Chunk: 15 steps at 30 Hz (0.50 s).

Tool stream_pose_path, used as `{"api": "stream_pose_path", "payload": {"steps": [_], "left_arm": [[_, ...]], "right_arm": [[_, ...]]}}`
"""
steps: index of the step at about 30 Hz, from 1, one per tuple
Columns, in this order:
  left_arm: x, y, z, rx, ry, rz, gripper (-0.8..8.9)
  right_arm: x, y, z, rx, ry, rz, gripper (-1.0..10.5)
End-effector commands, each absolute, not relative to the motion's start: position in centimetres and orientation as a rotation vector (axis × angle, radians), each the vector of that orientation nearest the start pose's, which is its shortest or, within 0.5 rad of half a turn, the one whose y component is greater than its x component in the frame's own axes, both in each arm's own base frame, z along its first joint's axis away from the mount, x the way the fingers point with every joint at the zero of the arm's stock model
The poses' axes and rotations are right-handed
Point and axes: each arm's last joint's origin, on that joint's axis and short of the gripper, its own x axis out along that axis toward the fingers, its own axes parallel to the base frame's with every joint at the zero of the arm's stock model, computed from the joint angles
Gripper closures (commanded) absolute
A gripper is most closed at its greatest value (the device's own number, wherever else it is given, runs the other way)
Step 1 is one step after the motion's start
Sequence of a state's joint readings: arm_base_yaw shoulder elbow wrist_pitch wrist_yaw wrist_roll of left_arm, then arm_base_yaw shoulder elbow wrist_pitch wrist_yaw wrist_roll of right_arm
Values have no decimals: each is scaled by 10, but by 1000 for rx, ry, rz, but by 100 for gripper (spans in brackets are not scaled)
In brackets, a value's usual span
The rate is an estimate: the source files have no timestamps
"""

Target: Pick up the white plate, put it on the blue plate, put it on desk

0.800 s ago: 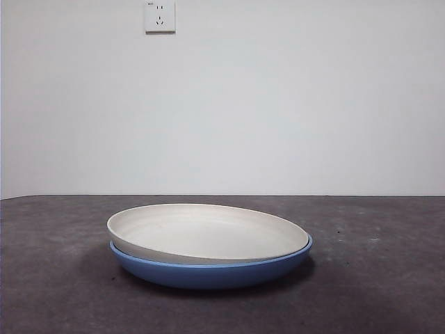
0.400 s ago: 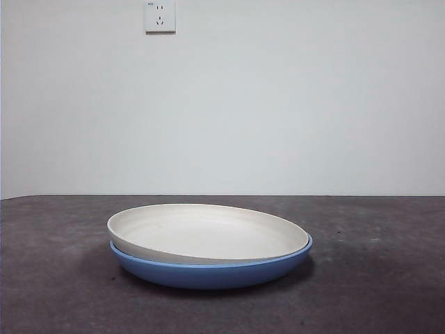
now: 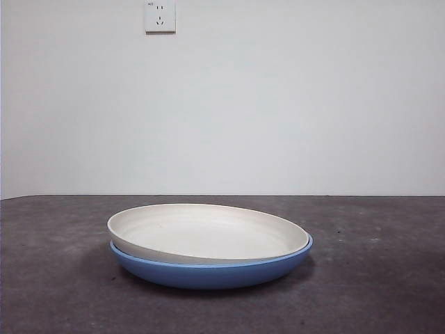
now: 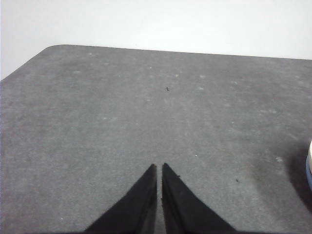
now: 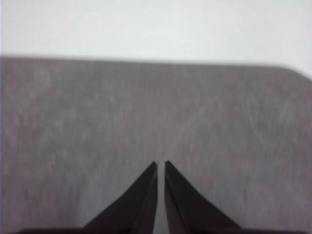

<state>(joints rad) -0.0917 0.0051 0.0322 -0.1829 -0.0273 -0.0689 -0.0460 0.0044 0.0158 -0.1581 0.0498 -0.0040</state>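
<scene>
Grey desk (image 3: 55, 292), white plate (image 3: 208, 233) nested in blue plate (image 3: 208, 273), both tools (image 4: 159, 168) (image 5: 160, 165) closed, clear.

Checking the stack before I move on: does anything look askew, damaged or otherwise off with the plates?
Slightly. The white plate sits tilted in the blue plate, its left rim riding above the blue rim while its right side sits inside. No chips or spills show. Both grippers, left and right, hang shut over bare desk.

Bare test room: grey desk (image 3: 389, 292), wall socket (image 3: 160, 16)
</scene>
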Motion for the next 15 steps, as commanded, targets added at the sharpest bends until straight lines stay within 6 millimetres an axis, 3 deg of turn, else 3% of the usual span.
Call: {"api": "stream_pose_path", "payload": {"steps": [1,15], "left_arm": [[95,-8,149,-51,181,-55,794],[95,-8,149,-51,180,-55,794]], "right_arm": [[96,-6,151,-13,160,-98,924],[96,-6,152,-12,151,-98,924]]}}
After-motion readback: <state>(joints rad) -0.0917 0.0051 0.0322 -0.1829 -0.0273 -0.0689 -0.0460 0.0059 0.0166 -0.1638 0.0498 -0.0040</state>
